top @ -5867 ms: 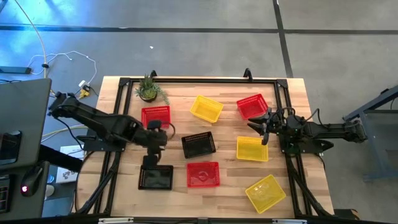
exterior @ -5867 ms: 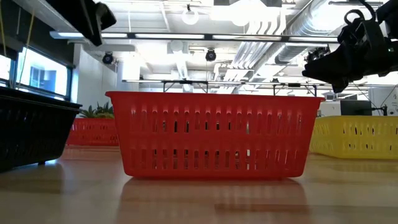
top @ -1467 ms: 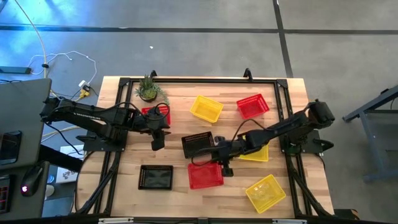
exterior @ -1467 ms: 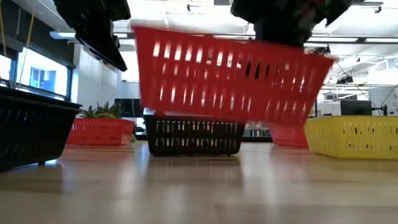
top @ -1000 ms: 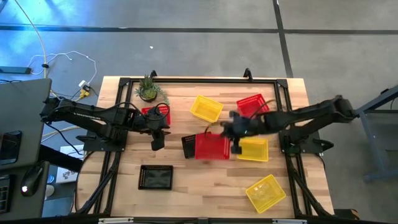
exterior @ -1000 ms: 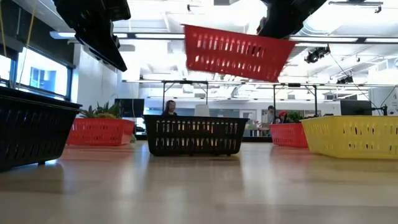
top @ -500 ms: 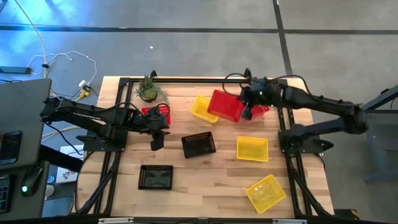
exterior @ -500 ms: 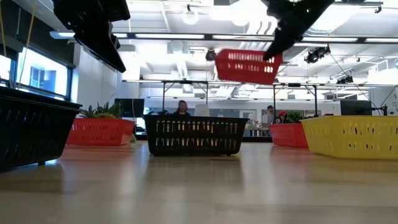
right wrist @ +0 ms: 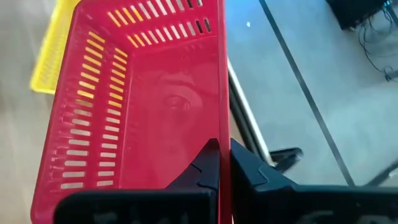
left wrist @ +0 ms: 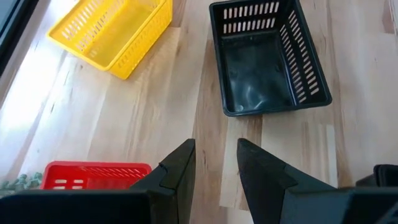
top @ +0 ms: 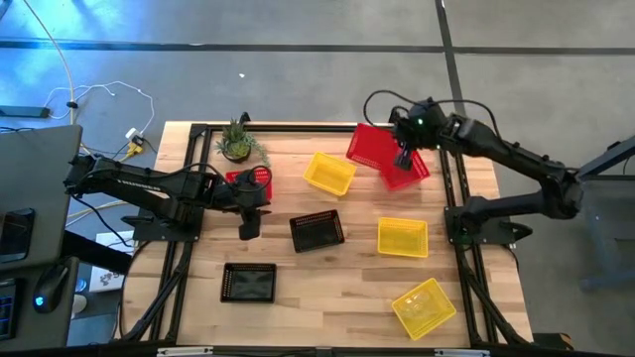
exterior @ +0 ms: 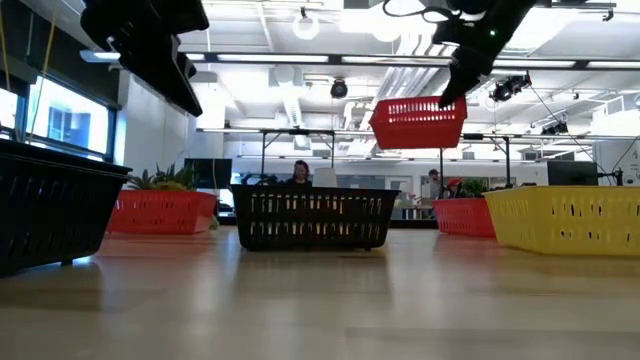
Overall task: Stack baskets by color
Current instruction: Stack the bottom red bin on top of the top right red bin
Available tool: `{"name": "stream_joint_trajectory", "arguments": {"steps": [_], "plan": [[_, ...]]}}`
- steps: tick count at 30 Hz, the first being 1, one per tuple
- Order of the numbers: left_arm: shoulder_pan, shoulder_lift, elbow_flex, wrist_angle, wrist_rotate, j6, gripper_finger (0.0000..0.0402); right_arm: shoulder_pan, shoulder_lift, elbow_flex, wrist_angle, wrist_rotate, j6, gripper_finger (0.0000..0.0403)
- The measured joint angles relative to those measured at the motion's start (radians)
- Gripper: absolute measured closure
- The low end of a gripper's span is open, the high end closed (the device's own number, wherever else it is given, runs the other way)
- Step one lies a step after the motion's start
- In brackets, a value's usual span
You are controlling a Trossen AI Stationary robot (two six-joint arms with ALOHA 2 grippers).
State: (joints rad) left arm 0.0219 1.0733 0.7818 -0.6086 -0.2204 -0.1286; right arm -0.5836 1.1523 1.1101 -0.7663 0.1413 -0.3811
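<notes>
Right gripper (top: 404,159) clamped on the rim of a red basket (top: 371,148), fingers (right wrist: 211,163) pinching the side wall from both faces. Held up in the air at the far right of the table (top: 327,297), well above the tabletop in the low view, partly over a second red basket (top: 409,171) lying on the wood beneath it. Carried basket tilted, open side up.

Left gripper (top: 250,212) hanging over the left middle of the table, fingers (left wrist: 180,171) parted a little with bare wood between them, holding nothing. Just behind it, a third red basket (top: 246,182); ahead of it, a black basket (top: 317,231) lying open side up.

Farther out: another black basket (top: 249,284) near the front left edge, a yellow basket (top: 329,174) beside the carried red one, a yellow basket (top: 403,237) right of centre, and a third yellow basket (top: 424,306) tilted at the front right corner. Potted plant (top: 237,142) at the far left corner.
</notes>
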Motion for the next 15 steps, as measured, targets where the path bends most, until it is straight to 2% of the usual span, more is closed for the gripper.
{"name": "stream_joint_trajectory", "arguments": {"steps": [8, 15], "plan": [[0.000, 0.000, 0.000, 0.000, 0.000, 0.063, 0.0295, -0.088, 0.148, 0.241, -0.242, -0.009, -0.089, 0.0403], [0.000, 0.000, 0.000, -0.007, -0.010, 0.088, 0.0296, -0.145, 0.262, 0.458, -0.501, -0.127, -0.207, 0.0403]]}}
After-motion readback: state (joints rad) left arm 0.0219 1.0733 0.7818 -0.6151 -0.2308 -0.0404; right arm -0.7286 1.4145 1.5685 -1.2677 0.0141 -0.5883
